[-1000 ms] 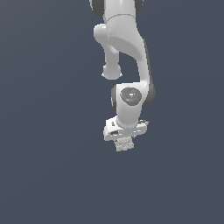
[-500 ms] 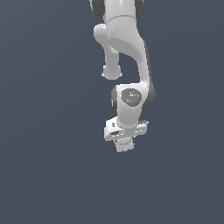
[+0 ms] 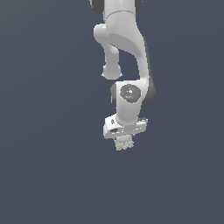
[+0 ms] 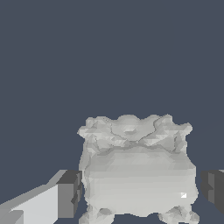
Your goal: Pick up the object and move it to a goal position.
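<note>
Exterior view: the Panda arm (image 3: 124,48) comes down from the top of frame against a flat dark slate-blue backdrop (image 3: 43,131), wrist pointing down, gripper (image 3: 124,142) at its lower end, roughly mid-frame and a bit toward the exterior view's right. The object (image 3: 124,142), a pale grey-white lump with a bumpy surface, pokes out just below the white gripper body; only its lower part shows there, the rest is hidden by the hand. No shadow or surface edge to read under it, so can't tell from this view whether it's resting on anything. Wrist view: the object (image 4: 138,170) fills the lower middle of the frame, knobbly rim on one end, smoother banded face toward the camera. One finger (image 4: 70,194) with its dark pad sits right against one flank of the lump; the other finger (image 4: 213,188) is at the opposite flank, with a thin dark sliver visible between pad and object, so contact on that side isn't certain. Jaws are closed down to about the object's width, object between them; looks gripped, but firm contact is only clear on one side.
</note>
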### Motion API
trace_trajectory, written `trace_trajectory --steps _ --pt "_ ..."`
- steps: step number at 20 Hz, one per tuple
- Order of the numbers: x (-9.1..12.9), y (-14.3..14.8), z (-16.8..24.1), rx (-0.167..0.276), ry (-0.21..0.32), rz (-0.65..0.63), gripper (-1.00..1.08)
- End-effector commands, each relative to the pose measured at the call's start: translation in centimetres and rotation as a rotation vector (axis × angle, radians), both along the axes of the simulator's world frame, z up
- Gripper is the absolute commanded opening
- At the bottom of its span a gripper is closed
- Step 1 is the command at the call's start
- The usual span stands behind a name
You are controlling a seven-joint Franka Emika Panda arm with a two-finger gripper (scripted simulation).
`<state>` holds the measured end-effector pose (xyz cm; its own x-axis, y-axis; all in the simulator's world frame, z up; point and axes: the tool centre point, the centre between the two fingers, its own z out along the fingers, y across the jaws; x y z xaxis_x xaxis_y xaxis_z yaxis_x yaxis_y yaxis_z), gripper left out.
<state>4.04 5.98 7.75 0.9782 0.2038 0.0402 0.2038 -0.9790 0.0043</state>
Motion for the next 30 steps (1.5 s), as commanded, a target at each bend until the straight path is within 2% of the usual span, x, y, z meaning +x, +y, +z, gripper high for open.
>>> trace_trajectory --steps 1,10,30 --pt "-0.4 -0.3 0.8 0.000 0.000 0.000 -1.00" --pt "-3.4 -2.0 5.7 -0.001 0.006 -0.001 -1.00" --pt "-12.9 -7.8 22.5 -0.001 0.029 -0.002 -1.00"
